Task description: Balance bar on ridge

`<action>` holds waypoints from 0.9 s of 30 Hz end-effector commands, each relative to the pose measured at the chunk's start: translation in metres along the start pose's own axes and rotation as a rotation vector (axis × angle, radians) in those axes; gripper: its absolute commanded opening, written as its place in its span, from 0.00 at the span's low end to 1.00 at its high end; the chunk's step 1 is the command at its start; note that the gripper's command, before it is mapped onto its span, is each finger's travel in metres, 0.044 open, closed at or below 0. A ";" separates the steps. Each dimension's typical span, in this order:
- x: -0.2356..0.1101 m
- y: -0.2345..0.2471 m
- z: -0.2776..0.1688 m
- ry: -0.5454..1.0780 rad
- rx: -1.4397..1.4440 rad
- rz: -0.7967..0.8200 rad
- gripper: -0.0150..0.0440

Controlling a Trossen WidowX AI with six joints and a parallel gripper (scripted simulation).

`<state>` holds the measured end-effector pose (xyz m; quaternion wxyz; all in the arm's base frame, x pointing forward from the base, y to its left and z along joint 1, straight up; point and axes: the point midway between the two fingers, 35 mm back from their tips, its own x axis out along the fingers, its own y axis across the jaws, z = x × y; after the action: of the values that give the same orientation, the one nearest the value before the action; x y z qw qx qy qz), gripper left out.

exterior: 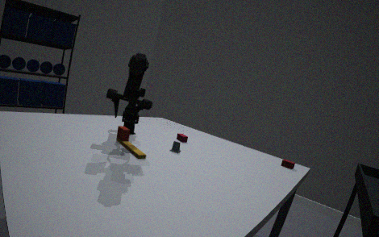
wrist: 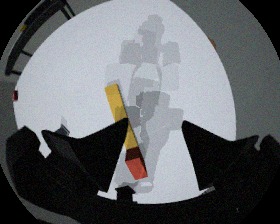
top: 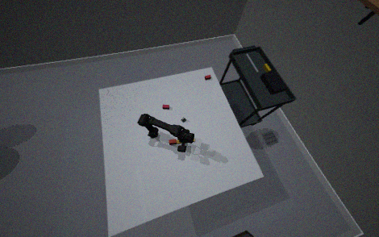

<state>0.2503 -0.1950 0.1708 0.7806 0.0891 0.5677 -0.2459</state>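
The bar (exterior: 133, 149) (wrist: 116, 107) (top: 173, 141) is a flat yellow strip with a red block at one end. It lies on the white table top (exterior: 205, 189), near the arm's base. The ridge (exterior: 176, 147) (top: 184, 119) is a small grey wedge standing apart to the right of the bar. My gripper (wrist: 156, 123) (top: 181, 148) is open and empty. It hangs above the bar's red end, and the bar shows between the fingers in the wrist view. The arm (exterior: 134, 81) is folded upright.
Two small red blocks lie on the table, one (exterior: 182, 137) (top: 165, 106) by the ridge, one (exterior: 288, 164) (top: 208, 76) at the far corner. A black cart (top: 261, 81) (exterior: 378, 197) stands beside the table. A shelf rack (exterior: 31, 60) stands behind it.
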 end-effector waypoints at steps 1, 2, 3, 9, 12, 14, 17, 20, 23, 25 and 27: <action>-0.004 0.014 -0.014 0.109 -0.122 0.064 0.79; -0.005 0.017 -0.018 0.131 -0.148 0.078 0.79; -0.007 0.019 -0.021 0.154 -0.174 0.092 0.79; -0.019 0.034 -0.039 0.281 -0.317 0.184 0.79; -0.020 0.035 -0.042 0.295 -0.333 0.195 0.79; -0.020 0.035 -0.042 0.295 -0.333 0.195 0.79; -0.020 0.035 -0.042 0.295 -0.333 0.195 0.79; -0.014 0.036 -0.043 0.295 -0.333 0.195 0.79; 0.002 0.038 -0.045 0.295 -0.333 0.195 0.79; 0.015 0.040 -0.049 0.295 -0.333 0.195 0.79; 0.027 0.042 -0.053 0.295 -0.333 0.195 0.79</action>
<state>0.2324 -0.1452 0.1448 0.7169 0.0466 0.6929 -0.0619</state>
